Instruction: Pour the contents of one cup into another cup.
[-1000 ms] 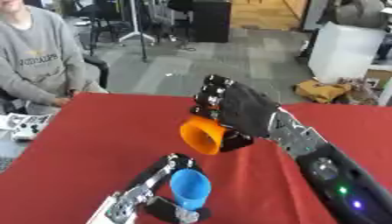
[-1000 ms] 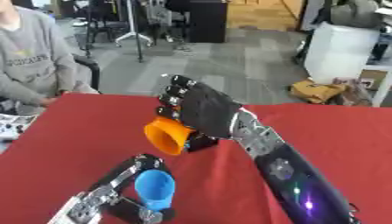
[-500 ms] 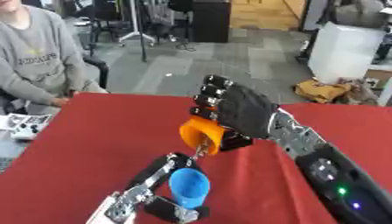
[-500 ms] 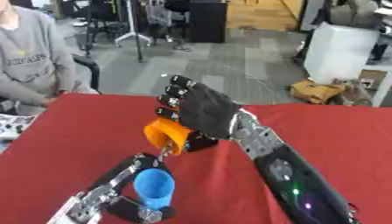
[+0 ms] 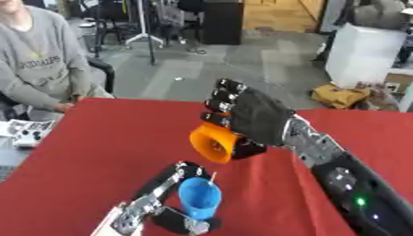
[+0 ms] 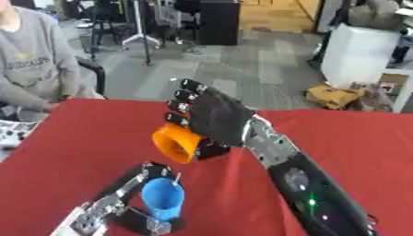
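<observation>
1. We are gripping the orange cup [image 5: 215, 143] in our right hand [image 5: 256, 117], fingers wrapped round it, tipping it sideways so its mouth faces down-left.
2. We are holding the blue cup [image 5: 199, 197] upright in our left hand [image 5: 153, 203], just below and slightly left of that mouth.

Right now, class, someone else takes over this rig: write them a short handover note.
Right hand: shut on the orange cup, held in the air and tipped on its side, mouth toward the camera.
Left hand: shut on the blue cup, upright above the red table, below and in front of the orange one.
Done: both cups grasped, orange tilted.
Left: nothing visible in the orange cup; check the pour, then set both down.
</observation>
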Tool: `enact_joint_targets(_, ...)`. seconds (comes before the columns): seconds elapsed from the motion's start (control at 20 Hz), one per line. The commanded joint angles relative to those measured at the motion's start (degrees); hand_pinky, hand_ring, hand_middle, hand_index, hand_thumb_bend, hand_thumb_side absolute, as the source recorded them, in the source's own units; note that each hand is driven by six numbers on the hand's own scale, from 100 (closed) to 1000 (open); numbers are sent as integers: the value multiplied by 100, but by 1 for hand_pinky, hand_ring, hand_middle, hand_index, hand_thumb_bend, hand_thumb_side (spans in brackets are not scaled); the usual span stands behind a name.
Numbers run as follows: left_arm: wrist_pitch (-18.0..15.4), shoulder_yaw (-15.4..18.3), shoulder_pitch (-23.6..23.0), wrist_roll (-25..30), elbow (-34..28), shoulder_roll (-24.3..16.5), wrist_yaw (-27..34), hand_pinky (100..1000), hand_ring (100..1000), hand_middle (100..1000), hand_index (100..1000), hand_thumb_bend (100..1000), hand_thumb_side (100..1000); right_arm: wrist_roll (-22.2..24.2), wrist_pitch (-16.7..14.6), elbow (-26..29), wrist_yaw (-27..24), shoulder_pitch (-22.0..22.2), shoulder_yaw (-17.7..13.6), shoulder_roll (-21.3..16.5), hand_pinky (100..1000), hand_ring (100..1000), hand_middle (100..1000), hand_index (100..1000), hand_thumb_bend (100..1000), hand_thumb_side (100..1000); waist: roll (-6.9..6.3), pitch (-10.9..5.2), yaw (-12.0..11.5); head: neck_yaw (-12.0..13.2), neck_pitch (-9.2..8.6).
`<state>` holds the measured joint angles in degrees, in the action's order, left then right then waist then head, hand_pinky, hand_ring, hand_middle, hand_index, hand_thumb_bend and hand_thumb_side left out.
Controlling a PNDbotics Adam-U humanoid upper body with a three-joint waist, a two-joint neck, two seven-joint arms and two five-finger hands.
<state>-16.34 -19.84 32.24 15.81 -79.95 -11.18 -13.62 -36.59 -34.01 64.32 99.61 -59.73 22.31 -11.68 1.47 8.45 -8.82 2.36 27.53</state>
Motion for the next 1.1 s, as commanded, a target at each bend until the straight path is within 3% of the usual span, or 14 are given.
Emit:
enact_joint_targets(0.05,-2,52,67,-28,-66,-85,-4,270,336,316,580,498,100,-1423,-1365,28,69,-146,-42,-53,637,504,285,459,100,591,-30,-112,-7,9,-71)
enact_joint_targets(1.1,-14,63,79,-65,-24,-73,-32,271,338,310,582,496,100,-1538,-1253,258,178,-193,69,-40,644,553,305,483,100,604,-20,-113,-6,15,-67)
